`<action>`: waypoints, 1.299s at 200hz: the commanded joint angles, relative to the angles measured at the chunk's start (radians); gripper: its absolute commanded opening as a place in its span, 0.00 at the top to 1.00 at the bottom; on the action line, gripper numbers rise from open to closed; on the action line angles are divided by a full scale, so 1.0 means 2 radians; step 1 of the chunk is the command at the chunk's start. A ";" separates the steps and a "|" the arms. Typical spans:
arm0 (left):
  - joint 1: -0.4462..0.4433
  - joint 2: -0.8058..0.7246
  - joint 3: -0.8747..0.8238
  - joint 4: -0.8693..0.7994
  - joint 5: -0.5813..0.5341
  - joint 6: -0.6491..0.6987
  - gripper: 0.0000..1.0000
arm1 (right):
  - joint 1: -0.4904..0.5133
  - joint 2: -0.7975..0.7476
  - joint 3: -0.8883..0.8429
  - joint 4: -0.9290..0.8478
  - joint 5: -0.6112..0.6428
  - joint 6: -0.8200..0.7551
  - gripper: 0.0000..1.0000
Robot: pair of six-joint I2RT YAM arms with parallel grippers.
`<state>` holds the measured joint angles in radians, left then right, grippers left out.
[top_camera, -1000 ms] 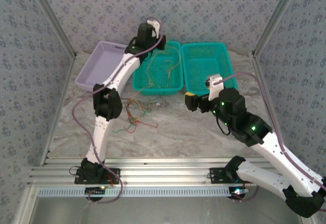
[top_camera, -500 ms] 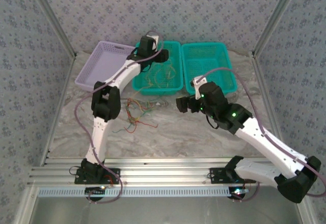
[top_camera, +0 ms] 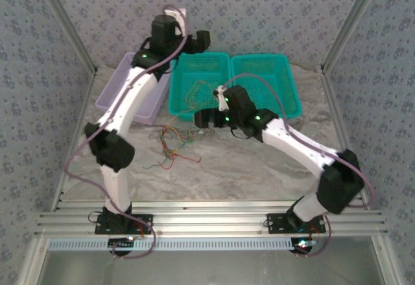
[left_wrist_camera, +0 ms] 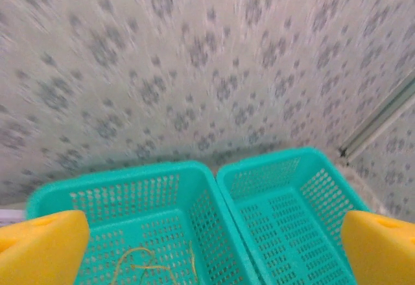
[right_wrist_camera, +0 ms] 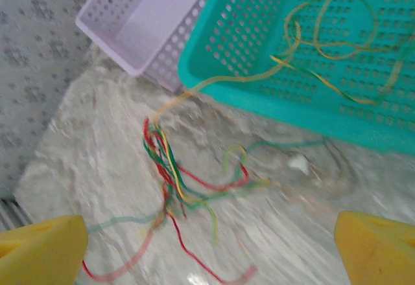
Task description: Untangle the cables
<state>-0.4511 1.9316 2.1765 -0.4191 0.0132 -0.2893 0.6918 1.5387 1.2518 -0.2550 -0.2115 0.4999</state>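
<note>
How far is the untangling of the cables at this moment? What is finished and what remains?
Done: a few yellow cables lie in the left teal basket, one trailing over its rim. In hand: nothing; the left gripper is open above that basket, the right gripper open over the tangle on the table. Left: that tangle of red, yellow and green cables is not yet separated.
</note>
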 commanded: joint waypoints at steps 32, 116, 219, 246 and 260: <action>0.007 -0.173 -0.171 -0.038 -0.086 -0.024 0.00 | 0.009 0.174 0.135 0.066 -0.073 0.100 0.05; 0.006 -0.412 -0.430 -0.049 -0.114 -0.036 0.00 | 0.051 0.276 0.196 0.059 -0.050 0.126 0.12; 0.015 -0.484 -0.528 0.000 -0.131 -0.031 0.00 | 0.084 0.242 0.165 0.097 -0.003 0.103 0.14; 0.015 -0.491 -0.537 0.006 -0.137 -0.025 0.00 | 0.081 0.264 0.195 0.091 -0.007 0.107 0.15; 0.015 -0.492 -0.538 0.003 -0.143 -0.022 0.00 | 0.077 0.274 0.201 0.091 -0.014 0.119 0.17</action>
<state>-0.4271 0.9726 1.0958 -0.4507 -0.2375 -0.3557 0.8597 2.0422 1.5997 -0.0776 -0.2100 0.7013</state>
